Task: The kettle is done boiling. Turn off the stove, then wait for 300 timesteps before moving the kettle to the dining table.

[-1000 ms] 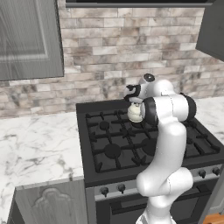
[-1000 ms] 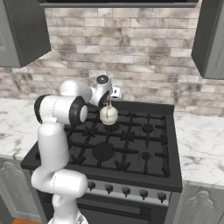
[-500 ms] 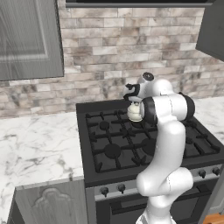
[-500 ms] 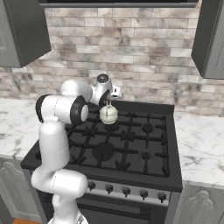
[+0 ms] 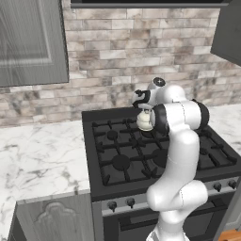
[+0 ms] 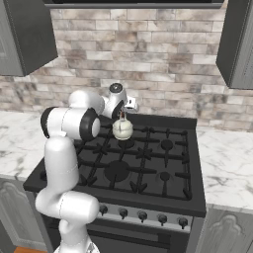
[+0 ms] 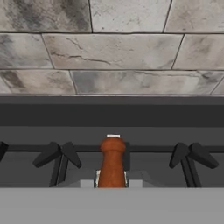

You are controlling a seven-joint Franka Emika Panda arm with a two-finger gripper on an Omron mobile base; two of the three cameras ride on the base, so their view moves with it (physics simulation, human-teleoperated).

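- Steel-fronted and black, the stove [image 6: 148, 163] sits between marble counters [image 5: 37, 155], its dark knobs [image 6: 142, 215] nearest the cameras.
- Farther back, the kettle [image 6: 122, 129] hangs just above the rear-centre grates.
- The robot's gripper [image 6: 121, 115] is clamped on the kettle's red-orange-tipped handle [image 7: 112, 162].
- Behind it rises a stone-brick wall [image 7: 113, 48].

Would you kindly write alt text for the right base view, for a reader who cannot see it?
A white robot arm reaches over a black stove, its gripper at the handle of a small cream kettle above the rear-centre grates. A stone-brick wall stands behind, and marble counters flank the stove.
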